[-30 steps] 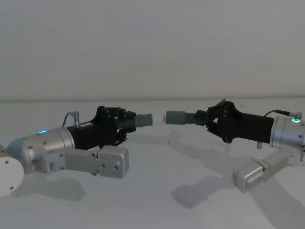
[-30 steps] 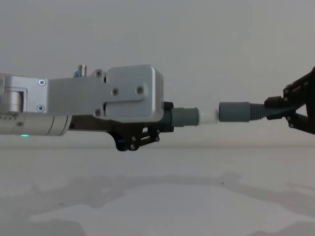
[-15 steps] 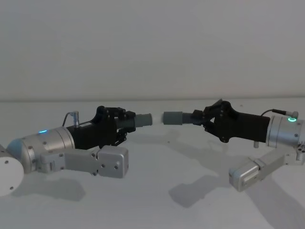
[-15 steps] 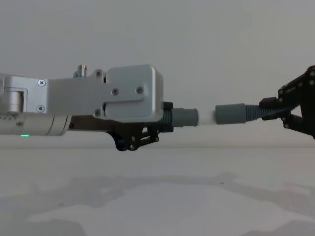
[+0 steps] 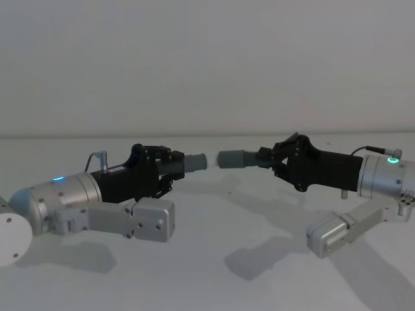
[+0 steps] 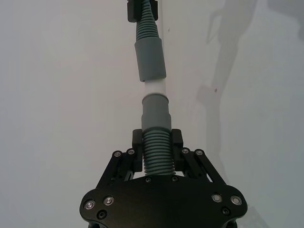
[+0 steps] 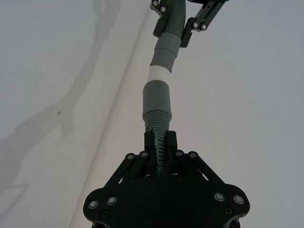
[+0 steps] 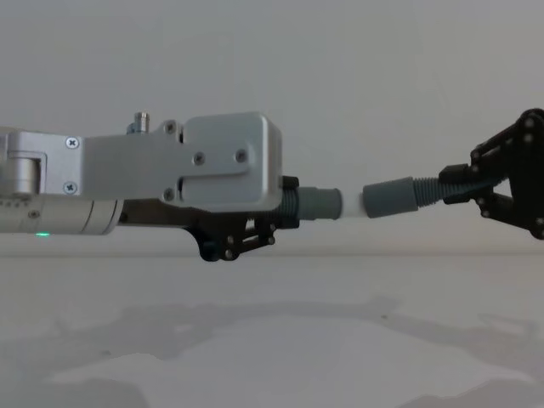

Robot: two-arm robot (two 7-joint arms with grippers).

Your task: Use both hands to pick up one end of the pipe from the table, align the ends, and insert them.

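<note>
L gripper (image 5: 170, 170) & R gripper (image 5: 272, 159) clamped, facing, raised.

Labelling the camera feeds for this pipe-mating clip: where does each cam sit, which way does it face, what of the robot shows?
Head: high, looking forward and down at the table; both arms, left tool, right tool.
Chest: low, looking across the table; left arm from the left, right tool at the right edge.
Left wrist: looks along its own fingers and ribbed piece to the white tip.
Right wrist: looks along its hose to the cuff.
Shared: all four show tip meeting cuff.
</note>
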